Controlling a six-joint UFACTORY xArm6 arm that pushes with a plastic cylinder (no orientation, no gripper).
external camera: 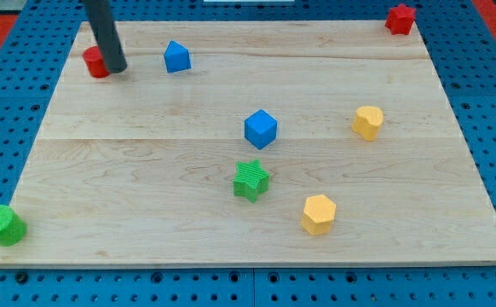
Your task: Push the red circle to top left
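Pale wooden boards form the table top (231, 111), which is laid over a blue pegboard (487, 102) dotted with holes. At the view's top left, the red circle (95, 62) is seen close to the board's corner, partly hidden by the dark rod (103, 30) that comes down from the view's top. My tip (116, 69) is placed against the red circle's right side, touching it or very nearly so. No fingers are carried by this arm, so nothing is spread, pressed together or pinched; only the rod's plain end is shown.

Just to the view's right of the tip, a blue block (177, 56) with a peaked top is found, apart from the rod. Near the board's middle a blue cube (261, 129) is set, and below it, slightly to the left, a green star (250, 180). A yellow block (319, 214) with several flat sides is seen toward the view's bottom, right of the star. Another yellow block (368, 122) lies right of the blue cube. A red star (400, 19) is located at the top right corner, and a green cylinder (2, 225) at the bottom left corner, overhanging the board's edge.
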